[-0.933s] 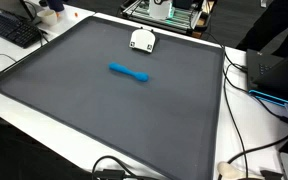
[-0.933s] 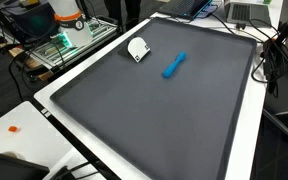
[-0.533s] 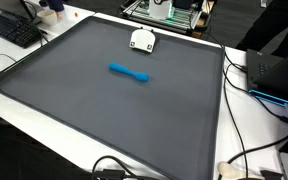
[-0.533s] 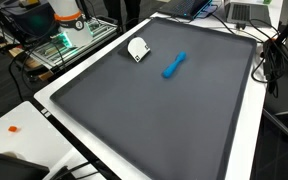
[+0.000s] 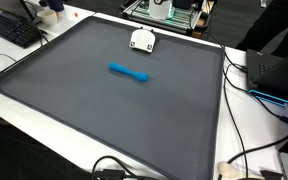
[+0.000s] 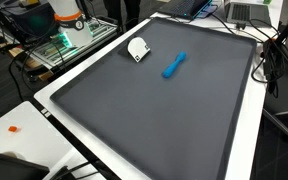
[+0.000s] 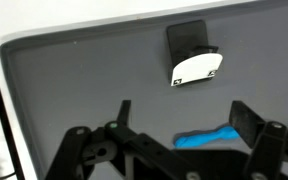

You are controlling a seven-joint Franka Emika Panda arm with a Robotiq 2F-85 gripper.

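Open gripper above the blue piece, nothing held.

The gripper hangs empty with its jaws wide apart. The blue piece lies flat on the grey mat between them, closer to one finger than the other. Off-centre like that, one finger would probably strike it first and skid or spin it. Beyond it, the white block sits well apart, an unlikely snag.

Dark grey tabletop, white-rimmed.
A blue bar lies near frame centre; a white block sits toward the top edge.
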